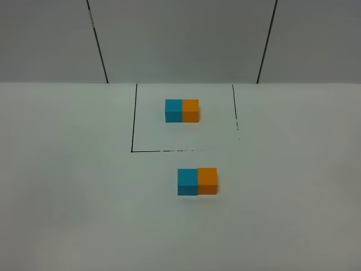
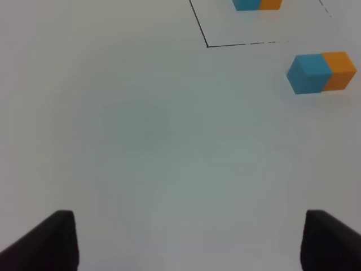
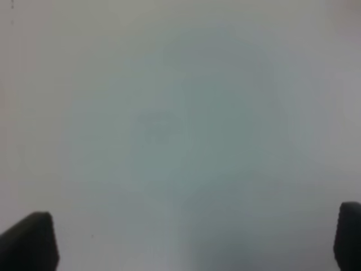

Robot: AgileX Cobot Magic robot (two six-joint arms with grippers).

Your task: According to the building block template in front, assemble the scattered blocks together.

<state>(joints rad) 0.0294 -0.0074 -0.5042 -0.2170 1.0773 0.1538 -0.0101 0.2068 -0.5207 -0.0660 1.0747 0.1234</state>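
Observation:
Inside a thin black-lined square, the building block template [image 1: 182, 110] is a blue cube joined to an orange cube; the left wrist view catches its lower edge [image 2: 257, 5]. In front of the square, a sky-blue block [image 1: 187, 182] [image 2: 309, 74] and an orange block [image 1: 207, 180] [image 2: 340, 70] sit side by side, touching, blue on the left. Neither arm shows in the high view. My left gripper [image 2: 189, 240] is open over bare table, well away from the blocks. With nothing between its fingers, my right gripper [image 3: 197, 240] is open above plain white surface.
The white table [image 1: 73, 186] stretches wide on both sides of the blocks. A grey panelled wall [image 1: 180, 39] with two dark seams stands behind the table's far edge. The black square's front line [image 1: 169, 151] is partly broken.

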